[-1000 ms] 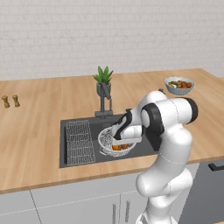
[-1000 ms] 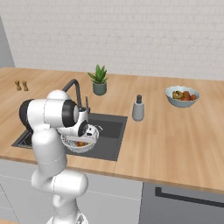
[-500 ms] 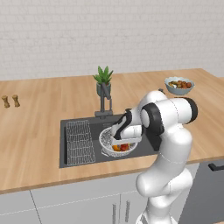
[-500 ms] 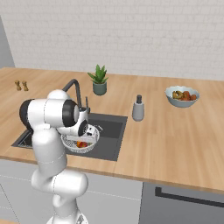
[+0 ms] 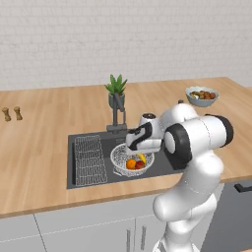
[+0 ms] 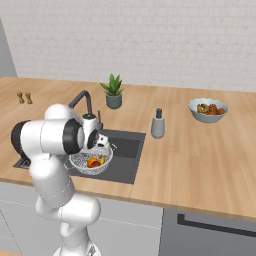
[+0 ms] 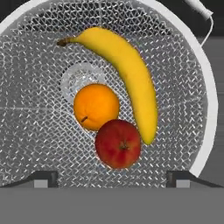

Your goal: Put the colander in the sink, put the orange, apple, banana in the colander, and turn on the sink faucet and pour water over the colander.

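The gripper [image 7: 112, 177] hovers over the colander [image 7: 35, 144], jaws wide apart and empty. The colander sits in the sink [image 5: 162, 165], holding the orange [image 7: 96, 106], apple [image 7: 118, 143] and banana [image 7: 127, 74].

Risk: lifting toward the sink faucet [image 5: 118, 112], the hand may clip the spout or the colander rim.

In the hand view the banana's long axis runs from stem at upper left to tip at lower right.

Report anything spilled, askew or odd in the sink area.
Nothing stands out. The silver wire-mesh colander sits level in the dark grey sink, with the yellow banana, orange and red apple inside. Nothing has spilled.
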### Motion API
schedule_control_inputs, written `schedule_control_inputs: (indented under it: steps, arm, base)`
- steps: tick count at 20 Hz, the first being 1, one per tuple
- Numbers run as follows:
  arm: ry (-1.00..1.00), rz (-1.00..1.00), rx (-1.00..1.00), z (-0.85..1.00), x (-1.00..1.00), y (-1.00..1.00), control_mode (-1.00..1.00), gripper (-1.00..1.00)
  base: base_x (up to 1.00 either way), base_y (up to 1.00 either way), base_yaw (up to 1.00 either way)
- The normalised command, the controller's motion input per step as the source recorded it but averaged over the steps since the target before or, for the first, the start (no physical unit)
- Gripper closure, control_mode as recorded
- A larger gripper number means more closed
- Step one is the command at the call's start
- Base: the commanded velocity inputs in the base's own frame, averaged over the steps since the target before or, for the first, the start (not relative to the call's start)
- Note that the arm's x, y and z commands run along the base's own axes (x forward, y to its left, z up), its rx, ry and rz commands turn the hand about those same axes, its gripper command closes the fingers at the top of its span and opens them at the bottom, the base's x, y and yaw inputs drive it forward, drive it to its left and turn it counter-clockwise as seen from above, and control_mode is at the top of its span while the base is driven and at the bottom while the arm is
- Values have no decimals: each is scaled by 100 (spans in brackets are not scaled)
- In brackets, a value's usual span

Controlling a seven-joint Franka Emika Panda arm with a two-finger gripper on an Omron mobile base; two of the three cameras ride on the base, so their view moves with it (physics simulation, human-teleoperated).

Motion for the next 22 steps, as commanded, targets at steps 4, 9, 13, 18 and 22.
schedule_control_inputs:
  steps: [4,9,13,18,22]
  arm:
    - [-24,0,1,66,2,0,-100,-100]
    - [-34,0,3,52,15,0,-100,-100]
    - [-39,0,6,33,21,0,-100,-100]
    - [-44,0,6,28,18,0,-100,-100]
    - [-48,0,11,14,24,0,-100,-100]
  base:
    - [0,0,0]
    - [0,0,0]
    - [0,0,0]
    - [0,0,0]
    - [0,0,0]
